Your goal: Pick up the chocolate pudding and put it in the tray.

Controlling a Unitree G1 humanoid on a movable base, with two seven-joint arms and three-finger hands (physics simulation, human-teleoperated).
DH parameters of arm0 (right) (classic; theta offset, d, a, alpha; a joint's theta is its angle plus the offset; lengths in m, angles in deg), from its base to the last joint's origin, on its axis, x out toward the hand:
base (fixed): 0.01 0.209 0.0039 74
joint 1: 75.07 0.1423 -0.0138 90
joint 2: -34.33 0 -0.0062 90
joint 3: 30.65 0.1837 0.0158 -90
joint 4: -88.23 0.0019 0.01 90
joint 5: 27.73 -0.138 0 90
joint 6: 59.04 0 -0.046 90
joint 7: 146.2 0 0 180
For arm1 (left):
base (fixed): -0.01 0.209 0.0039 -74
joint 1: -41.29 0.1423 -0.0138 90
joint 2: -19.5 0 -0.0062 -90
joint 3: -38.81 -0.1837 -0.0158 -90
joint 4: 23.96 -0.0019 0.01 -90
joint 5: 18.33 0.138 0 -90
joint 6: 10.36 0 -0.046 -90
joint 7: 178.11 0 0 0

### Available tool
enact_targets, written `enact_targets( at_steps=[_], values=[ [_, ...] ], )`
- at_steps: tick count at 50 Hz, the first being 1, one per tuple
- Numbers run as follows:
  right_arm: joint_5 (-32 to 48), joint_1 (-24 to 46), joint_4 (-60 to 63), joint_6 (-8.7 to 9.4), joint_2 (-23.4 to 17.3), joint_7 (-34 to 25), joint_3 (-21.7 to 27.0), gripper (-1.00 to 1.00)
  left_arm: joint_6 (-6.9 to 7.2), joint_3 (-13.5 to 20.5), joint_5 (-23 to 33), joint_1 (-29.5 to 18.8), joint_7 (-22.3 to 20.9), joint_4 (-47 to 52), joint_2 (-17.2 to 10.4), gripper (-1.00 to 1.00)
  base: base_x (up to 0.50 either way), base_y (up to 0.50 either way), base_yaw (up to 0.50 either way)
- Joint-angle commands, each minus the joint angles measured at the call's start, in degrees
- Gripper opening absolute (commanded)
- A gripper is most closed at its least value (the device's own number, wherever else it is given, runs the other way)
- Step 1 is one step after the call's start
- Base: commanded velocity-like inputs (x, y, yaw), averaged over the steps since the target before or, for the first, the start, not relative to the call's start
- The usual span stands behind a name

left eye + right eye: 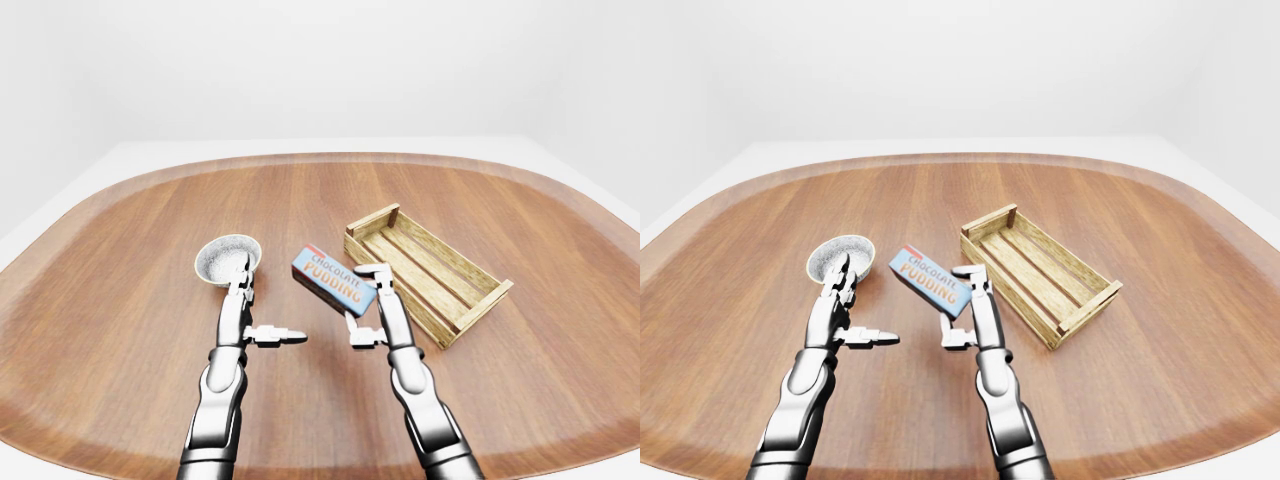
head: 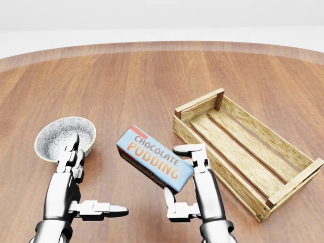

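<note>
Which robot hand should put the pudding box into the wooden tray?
The right hand. Its fingers already grip the chocolate pudding, and the tray lies right beside it. The left hand is open and empty, over by the bowl.
</note>
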Motion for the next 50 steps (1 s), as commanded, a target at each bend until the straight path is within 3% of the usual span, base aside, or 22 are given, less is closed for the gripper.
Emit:
enact_targets(
  at_steps=[1,9,28,35,40,50],
  values=[
    [-1.35,4.04,3.77,0.0,0.64,-1.77,1.42,-1.0,0.23,0.12,-0.15,-0.24,-0.02,-0.32,-0.03,1.0,0.0,0.0,0.0],
    [-1.69,8.53,1.31,0.0,0.93,-1.56,2.42,-1.0,0.55,0.06,-0.13,-0.12,-0.05,0.18,-0.01,1.0,0.0,0.0,0.0],
    [-2.11,20.67,-5.75,0.0,0.57,-2.01,5.84,-1.0,-0.26,-0.03,-0.01,-0.18,-0.2,-0.55,0.01,1.0,0.0,0.0,0.0],
    [-2.17,27.23,-14.38,0.0,-0.71,-0.77,7.76,-1.0,-0.23,-0.1,0.03,0.03,-0.25,-0.32,0.03,1.0,0.0,0.0,0.0],
    [-2.96,35.88,-25.9,0.0,-2.44,0.97,9.79,-1.0,0.38,-0.12,0.04,0.11,-0.27,0.32,0.05,1.0,0.0,0.0,0.0],
    [-3.62,49.99,-47.54,0.0,-5.23,3.96,11.66,-1.0,0.25,0.05,-0.12,-0.35,-0.22,-0.44,0.0,1.0,0.0,0.0,0.0]
  ],
)
